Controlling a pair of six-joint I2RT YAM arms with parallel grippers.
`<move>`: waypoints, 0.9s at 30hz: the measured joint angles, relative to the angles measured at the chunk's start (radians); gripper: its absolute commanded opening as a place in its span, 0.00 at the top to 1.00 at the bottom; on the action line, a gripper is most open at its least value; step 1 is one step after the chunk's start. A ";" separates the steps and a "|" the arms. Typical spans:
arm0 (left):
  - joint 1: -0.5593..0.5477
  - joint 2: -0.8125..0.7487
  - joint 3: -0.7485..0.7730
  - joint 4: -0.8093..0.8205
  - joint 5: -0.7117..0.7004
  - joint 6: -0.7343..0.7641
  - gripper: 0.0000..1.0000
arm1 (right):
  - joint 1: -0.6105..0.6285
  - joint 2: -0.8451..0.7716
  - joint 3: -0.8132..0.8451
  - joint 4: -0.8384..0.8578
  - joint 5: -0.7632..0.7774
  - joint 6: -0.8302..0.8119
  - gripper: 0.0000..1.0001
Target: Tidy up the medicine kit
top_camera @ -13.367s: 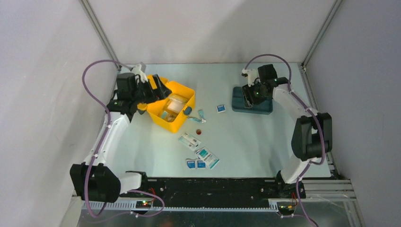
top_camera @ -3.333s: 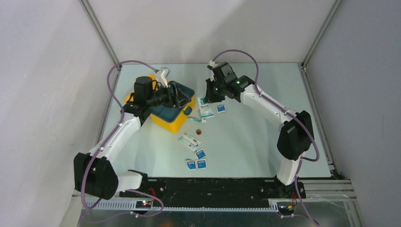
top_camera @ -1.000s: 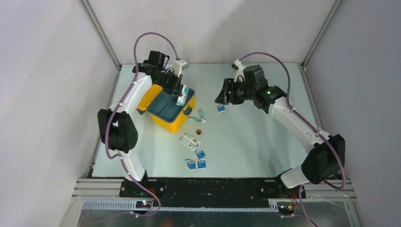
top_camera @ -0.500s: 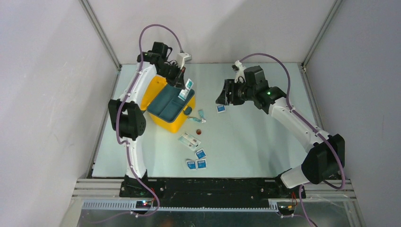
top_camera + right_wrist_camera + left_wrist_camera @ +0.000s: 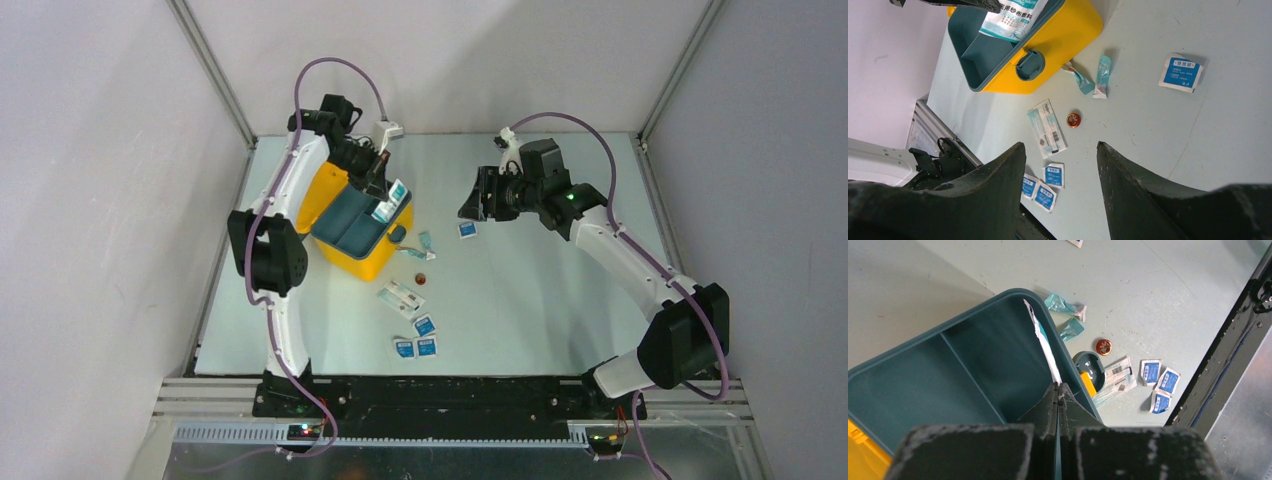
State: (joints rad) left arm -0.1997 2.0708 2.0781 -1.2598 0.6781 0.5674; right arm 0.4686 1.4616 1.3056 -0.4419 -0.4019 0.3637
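The yellow medicine kit (image 5: 367, 262) stands open at the left with a dark teal divided tray (image 5: 343, 226) seated in its top. My left gripper (image 5: 384, 192) is shut on a white and teal packet (image 5: 391, 201) that hangs upright over the tray's right compartment. In the left wrist view the packet (image 5: 1042, 342) shows edge-on above the tray (image 5: 923, 370), pinched at the left gripper's (image 5: 1058, 386) tips. My right gripper (image 5: 478, 198) hovers open and holds nothing, above the table right of the kit. In the right wrist view the kit (image 5: 1068, 35) lies beyond the right gripper (image 5: 1060, 145).
On the table lie a lone blue sachet (image 5: 467, 229), two teal sachets (image 5: 425, 245), a small red tin (image 5: 421, 279), a long flat packet (image 5: 402, 298) and three blue sachets (image 5: 418, 340). The kit's dark latch (image 5: 1029, 65) faces these items.
The left gripper closed on the packet, then brought it over the tray's right compartment. The right arm has risen and moved sideways.
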 measured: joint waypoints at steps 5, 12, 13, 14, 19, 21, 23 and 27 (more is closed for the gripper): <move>0.000 0.024 0.045 -0.036 -0.005 0.016 1.00 | 0.000 0.000 0.000 0.000 0.000 0.000 0.42; 0.000 0.045 0.054 -0.061 -0.013 0.036 1.00 | -0.004 -0.004 -0.014 0.006 0.000 0.000 0.42; 0.000 0.048 0.054 -0.066 -0.013 0.036 1.00 | -0.005 -0.004 -0.016 0.006 0.000 0.000 0.42; 0.000 0.050 0.054 -0.071 -0.012 0.038 1.00 | -0.006 -0.004 -0.016 0.006 0.000 0.000 0.42; 0.000 0.058 0.054 -0.086 -0.012 0.044 1.00 | -0.006 -0.004 -0.016 0.006 0.000 0.000 0.42; 0.000 0.062 0.058 -0.091 -0.012 0.044 0.97 | -0.006 -0.004 -0.016 0.006 0.000 -0.001 0.42; 0.000 0.078 0.080 -0.096 -0.013 0.044 0.88 | -0.006 -0.004 -0.016 0.006 0.000 -0.001 0.42; 0.000 0.119 0.146 -0.095 -0.034 0.043 0.72 | -0.006 -0.004 -0.016 0.006 0.000 -0.001 0.42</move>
State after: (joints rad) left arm -0.1997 2.1902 2.2246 -1.3544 0.6445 0.6102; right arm 0.4622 1.4574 1.2896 -0.4355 -0.4019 0.3630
